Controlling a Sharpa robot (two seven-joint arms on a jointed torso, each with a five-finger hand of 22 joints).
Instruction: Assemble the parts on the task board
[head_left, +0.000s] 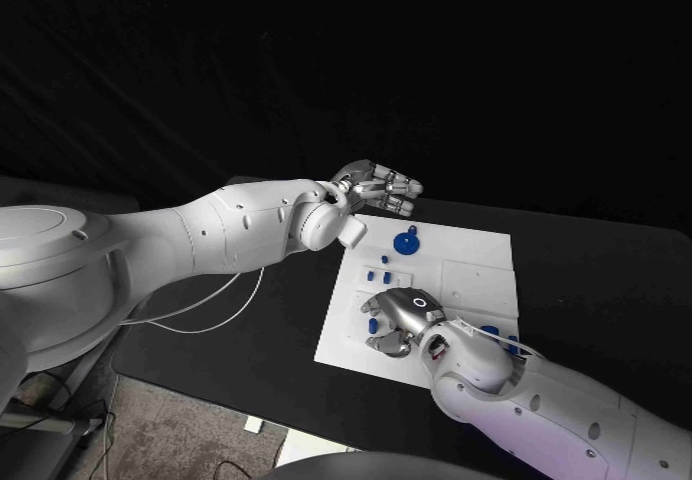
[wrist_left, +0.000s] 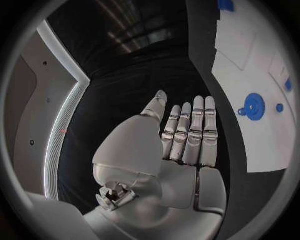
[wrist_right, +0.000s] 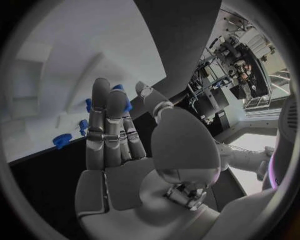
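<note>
The right hand (head_left: 400, 320) hangs low over the near part of the task board (head_left: 483, 265). In the right wrist view its fingers (wrist_right: 103, 125) are stretched out nearly straight and close together, the thumb set apart, and nothing lies in the palm, so it holds nothing. Just past those fingertips a few small blue parts (wrist_right: 83, 126) lie or stand on the white plate, and another small blue part (head_left: 490, 330) sits on the board beside the hand.

Farther out, beyond the right hand's fingertips, two small blue pegs (head_left: 384, 270) sit on the board, and past them the round blue part (head_left: 408, 241) lies near the far edge.

The left hand (head_left: 378, 189) hovers above the table at the board's far corner, off the plate. In the left wrist view its fingers (wrist_left: 190, 127) are straight and side by side with the thumb raised, and it grips nothing; the round blue part lies well to the side of those fingertips, not touched.

My reading is that the assembly is at an early or between-steps stage: neither hand carries a piece and several parts are apart on the board. Which of them are already seated in their places is too small to tell.
</note>
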